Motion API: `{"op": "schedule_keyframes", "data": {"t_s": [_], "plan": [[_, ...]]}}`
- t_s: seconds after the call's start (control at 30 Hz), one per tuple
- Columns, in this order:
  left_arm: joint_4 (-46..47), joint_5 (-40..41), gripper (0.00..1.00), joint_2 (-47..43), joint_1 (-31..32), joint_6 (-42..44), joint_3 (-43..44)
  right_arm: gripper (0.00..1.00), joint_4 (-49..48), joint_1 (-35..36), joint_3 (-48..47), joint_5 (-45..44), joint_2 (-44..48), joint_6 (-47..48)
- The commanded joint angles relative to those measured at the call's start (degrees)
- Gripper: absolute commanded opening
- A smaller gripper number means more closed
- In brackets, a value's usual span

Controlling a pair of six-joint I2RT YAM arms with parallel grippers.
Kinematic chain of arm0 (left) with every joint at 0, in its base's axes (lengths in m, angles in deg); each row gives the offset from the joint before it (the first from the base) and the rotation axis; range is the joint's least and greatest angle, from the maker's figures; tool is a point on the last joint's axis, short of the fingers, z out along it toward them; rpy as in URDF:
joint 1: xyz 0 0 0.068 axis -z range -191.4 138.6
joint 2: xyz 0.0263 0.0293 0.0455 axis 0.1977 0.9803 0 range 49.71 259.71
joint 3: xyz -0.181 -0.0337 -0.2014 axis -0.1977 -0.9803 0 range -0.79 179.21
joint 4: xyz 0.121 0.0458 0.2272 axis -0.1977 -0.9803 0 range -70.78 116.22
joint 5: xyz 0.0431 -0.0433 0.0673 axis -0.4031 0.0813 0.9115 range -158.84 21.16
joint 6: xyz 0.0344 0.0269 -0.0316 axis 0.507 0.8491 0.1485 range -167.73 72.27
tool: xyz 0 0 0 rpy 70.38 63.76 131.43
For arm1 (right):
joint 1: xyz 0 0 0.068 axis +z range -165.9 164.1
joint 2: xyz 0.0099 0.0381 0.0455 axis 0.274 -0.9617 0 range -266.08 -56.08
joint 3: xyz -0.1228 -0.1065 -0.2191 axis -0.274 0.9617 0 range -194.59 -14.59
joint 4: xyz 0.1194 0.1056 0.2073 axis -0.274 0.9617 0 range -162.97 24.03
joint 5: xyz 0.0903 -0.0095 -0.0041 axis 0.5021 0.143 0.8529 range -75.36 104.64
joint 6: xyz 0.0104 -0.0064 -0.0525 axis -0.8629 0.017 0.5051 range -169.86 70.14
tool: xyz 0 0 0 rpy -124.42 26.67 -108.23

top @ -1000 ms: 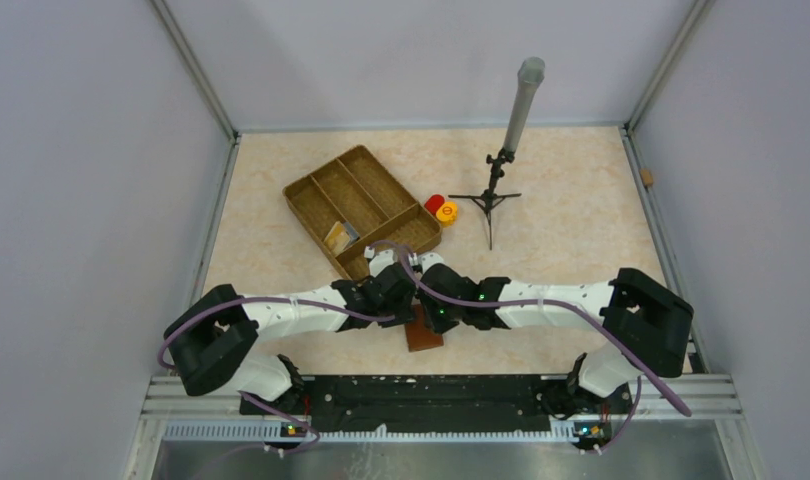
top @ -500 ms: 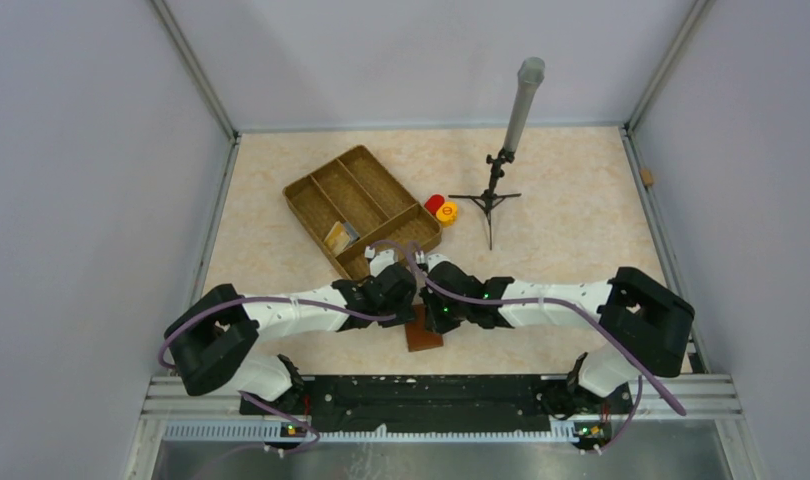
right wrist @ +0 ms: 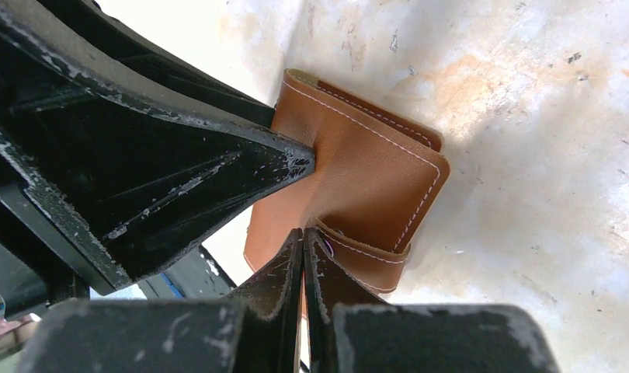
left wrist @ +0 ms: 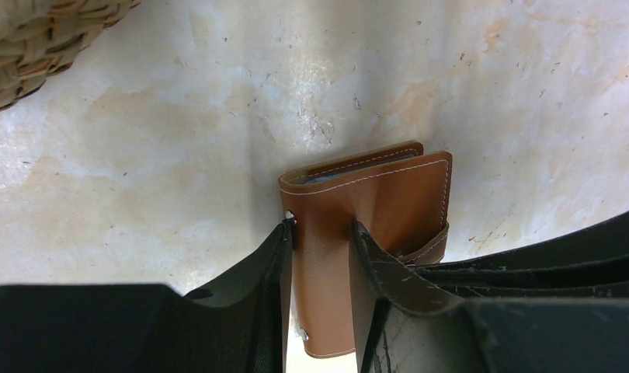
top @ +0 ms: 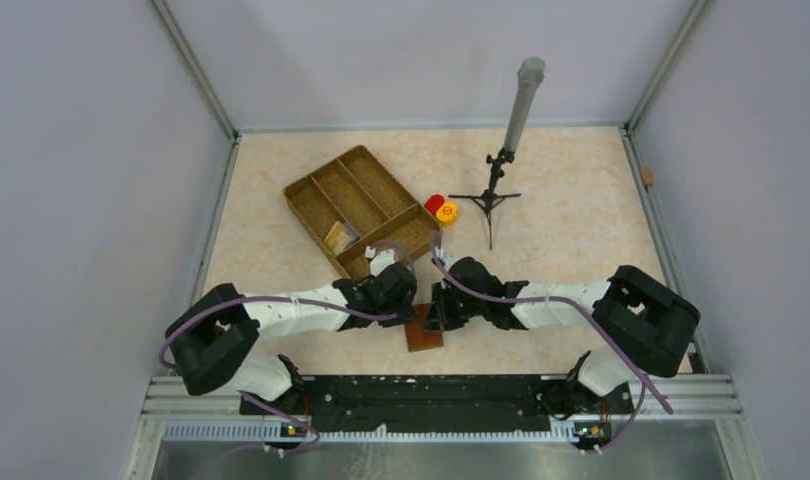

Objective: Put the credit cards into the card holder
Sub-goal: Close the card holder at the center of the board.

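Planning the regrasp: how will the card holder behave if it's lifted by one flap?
Probably floppy: the card holder leather dents where the left gripper pinches it. Likely light, being small and thin; the smooth cover may slip.

A pale, marbled desk (top: 571, 230) carries a divided wicker tray (top: 321, 168) just left of centre; a red cap (top: 434, 203) and an orange cap (top: 447, 212) touch just right of it; a black tripod stand (top: 491, 198) rises beside them; the brown card holder (top: 424, 336) sits near centre; a small tan block (top: 647, 178) lies at the right edge.
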Motion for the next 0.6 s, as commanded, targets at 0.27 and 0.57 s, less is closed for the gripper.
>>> {"op": "schedule_keyframes", "data": {"t_s": [0.27, 0.57], "plan": [[-10.0, 0.0, 0.33, 4.9, 1.1, 1.2, -2.5, 0.0, -11.7, -7.2, 11.1, 3.7, -5.6, -2.1], [-10.8, 1.3, 0.32, 4.5, 1.4, 0.4, -2.5, 0.0, -16.5, -10.8, 13.7, 6.7, -9.0, -3.9]]}}
